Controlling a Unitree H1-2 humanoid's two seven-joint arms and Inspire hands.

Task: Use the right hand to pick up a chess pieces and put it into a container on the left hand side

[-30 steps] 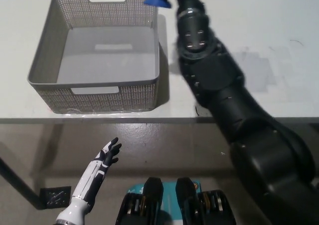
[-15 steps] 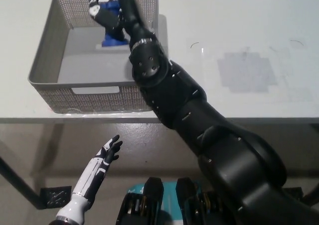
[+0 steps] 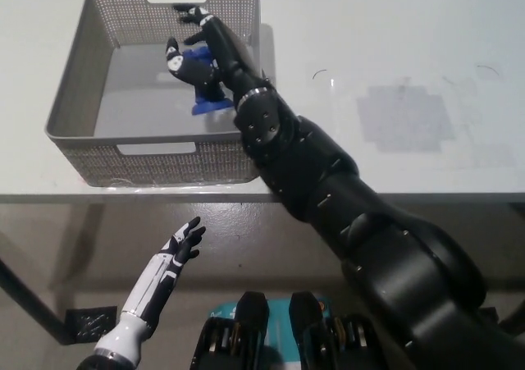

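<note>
Since 0.5 s ago, right hand (image 3: 190,58) dropped lower in basket (image 3: 74,99) w/ blue piece (image 3: 205,83); fingers spread, grip on piece can't be told. Left hand (image 3: 182,245) rests open beyond table's near edge.

View: only one, from the robot's head.
Direction: it looked steeply down over the table (image 3: 394,42) edge to the floor (image 3: 271,230).
Nearness: the black right arm (image 3: 344,206) was close and large; the grey basket (image 3: 156,153) lay farther, at upper left.
Shared part: none, because no second view was given.
</note>
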